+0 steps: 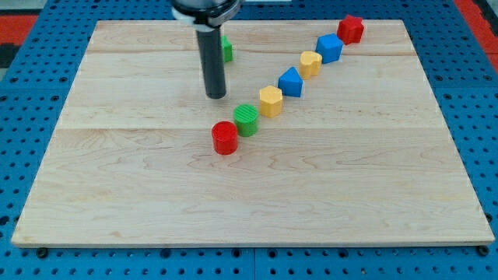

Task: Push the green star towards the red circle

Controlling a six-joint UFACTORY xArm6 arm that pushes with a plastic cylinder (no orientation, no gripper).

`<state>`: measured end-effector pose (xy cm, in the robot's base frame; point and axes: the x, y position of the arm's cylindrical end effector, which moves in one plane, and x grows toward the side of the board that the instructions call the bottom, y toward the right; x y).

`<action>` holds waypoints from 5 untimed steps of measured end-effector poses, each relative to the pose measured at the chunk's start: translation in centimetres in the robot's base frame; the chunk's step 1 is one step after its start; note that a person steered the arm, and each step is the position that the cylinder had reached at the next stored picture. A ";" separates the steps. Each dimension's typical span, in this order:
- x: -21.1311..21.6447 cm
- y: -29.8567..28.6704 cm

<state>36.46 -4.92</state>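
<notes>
Your arm's straight dark rod comes down from the far edge of the scene, and my tip [215, 96] rests on the pale wooden bench [140, 194], left of centre. This rig carries no end effector with jaws, so you have nothing to read as wide, narrow or holding; the rod touches no block.

Just behind the rod, at its right side, you can see a sliver of a small green block [226, 50]. The rod hides most of it, so its shape cannot be made out; it may be the green star. It sits far on the bench, well apart from the other blocks.

Nearer to you and to the right of my tip, a diagonal row of seven blocks runs from the centre towards the far right corner. The red round cylinder block [224, 138] is the nearest and leftmost. Touching it on its far right side is a green round ribbed cylinder block [246, 119]. Then come a yellow hexagonal block [270, 101], a blue angular block [290, 82], a yellow heart-shaped block [310, 64], a second blue block [329, 48] and a red angular block [350, 29] close to the far edge.

A blue perforated surface [31, 93] surrounds the bench.
</notes>
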 end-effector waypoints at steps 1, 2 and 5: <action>-3.3 0.7; -7.3 3.0; -12.9 0.3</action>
<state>23.55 -4.60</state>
